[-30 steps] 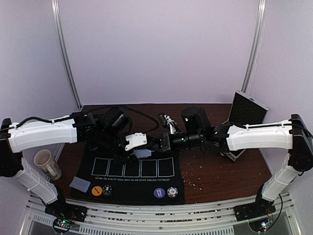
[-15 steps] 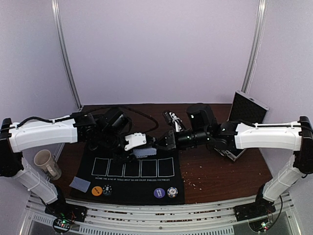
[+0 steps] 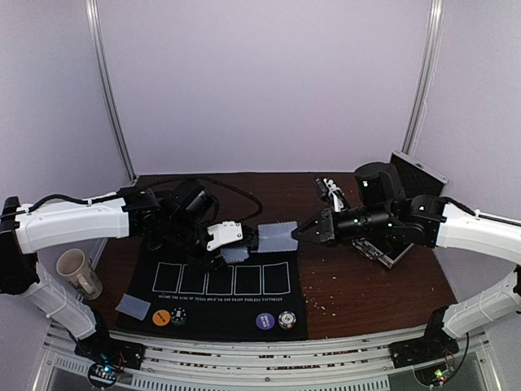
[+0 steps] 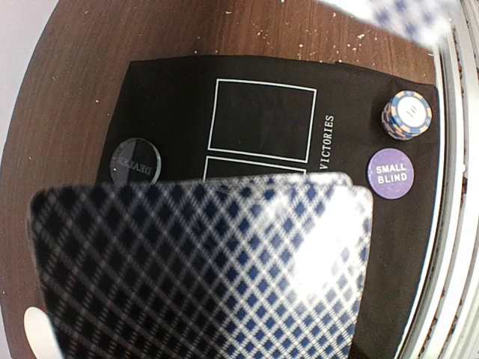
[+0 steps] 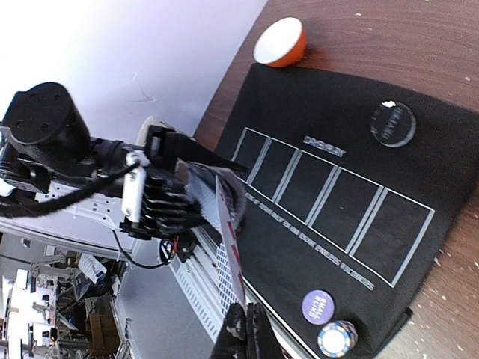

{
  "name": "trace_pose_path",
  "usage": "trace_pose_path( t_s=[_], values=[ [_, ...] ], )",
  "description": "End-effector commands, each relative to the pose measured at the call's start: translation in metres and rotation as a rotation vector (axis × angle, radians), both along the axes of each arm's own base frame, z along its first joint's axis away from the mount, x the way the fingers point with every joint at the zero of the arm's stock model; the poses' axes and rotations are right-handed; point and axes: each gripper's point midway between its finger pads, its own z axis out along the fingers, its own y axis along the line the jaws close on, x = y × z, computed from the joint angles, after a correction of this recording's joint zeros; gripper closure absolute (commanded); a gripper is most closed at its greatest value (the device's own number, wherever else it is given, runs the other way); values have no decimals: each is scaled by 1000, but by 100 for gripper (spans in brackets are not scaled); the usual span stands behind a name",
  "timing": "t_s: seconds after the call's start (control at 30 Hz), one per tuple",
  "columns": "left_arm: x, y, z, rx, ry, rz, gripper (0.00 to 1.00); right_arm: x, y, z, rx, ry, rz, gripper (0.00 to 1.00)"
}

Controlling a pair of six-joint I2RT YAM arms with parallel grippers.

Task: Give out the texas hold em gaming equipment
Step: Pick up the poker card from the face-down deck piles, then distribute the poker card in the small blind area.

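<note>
The right claw [image 3: 299, 232] is pressed fully closed, and a single card [image 3: 277, 236] is pinched by one edge between its tips, just right of centre in the overhead view. The card is carried above the mat [image 3: 220, 303] with its patterned back turned upward, which is judged to suit laying it face down. Just to its left, the left claw [image 3: 230, 245] is set about half open around the deck [image 3: 237, 255], which is clasped and raised over the upper part of the mat. It is judged to be offered there as a dispenser, so that cards can be drawn off by the other arm. In the left wrist view the lower half of the frame is filled by the deck's chequered back, and the dealer disc [image 4: 135, 161] is seen on the mat at mid left. Along the mat's lower edge in the overhead view, an orange chip [image 3: 161, 318] and a dark chip [image 3: 178, 315] are set beside a lone card [image 3: 133, 307] at lower left, and a purple chip [image 3: 264, 320] and a striped chip [image 3: 286, 320] at lower centre, apparently as two players' places.

Compared with a second earlier, the right claw has been drawn away to the right. It was then against the deck at centre, and the card is now pulled out beside it. The left arm, deck and chips are unchanged
</note>
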Motion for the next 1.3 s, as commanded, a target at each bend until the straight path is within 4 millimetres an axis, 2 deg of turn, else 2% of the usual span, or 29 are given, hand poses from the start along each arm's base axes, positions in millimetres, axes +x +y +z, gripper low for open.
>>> trace_pose_path(
  t_s=[0.0, 0.07, 0.17, 0.27, 0.4, 0.6, 0.77, 0.83, 0.93, 1.0, 1.1, 1.17, 1.23, 1.27],
  values=[
    [6, -5, 10, -47, -24, 14, 49, -7, -67, -63, -224, 159, -121, 100],
    [6, -5, 10, -48, -23, 14, 49, -20, -88, -92, -278, 238, -133, 100],
    [7, -5, 10, -45, -25, 16, 49, -42, -96, -121, -250, 333, -120, 100],
    [7, -7, 8, -44, -18, 11, 49, -50, -106, -146, -251, 367, -131, 100],
    [7, -9, 8, -46, -14, 10, 49, -58, -110, -174, -249, 426, -107, 100],
    [6, -8, 9, -50, -11, 11, 49, -67, -128, -211, -346, 480, -103, 100],
    [6, -10, 10, -52, -4, 7, 49, -71, -147, -233, -514, 497, -91, 100],
    [5, -11, 11, -56, -2, 4, 49, -67, -153, -235, -572, 488, -106, 97],
    [5, -11, 11, -56, -3, 3, 49, -59, -159, -228, -630, 463, -129, 76],
    [5, -13, 14, -65, -3, 1, 49, -50, -164, -216, -667, 430, -160, 62],
    [4, -14, 17, -74, -3, -6, 49, -29, -166, -184, -688, 345, -216, 48],
    [4, -14, 18, -76, -2, -11, 49, -13, -153, -156, -624, 277, -232, 32],
    [3, -15, 19, -82, 1, -15, 49, 2, -122, -122, -471, 188, -200, 18],
    [2, -16, 19, -86, 4, -18, 49, 8, -100, -102, -364, 133, -168, 12]
  ],
)
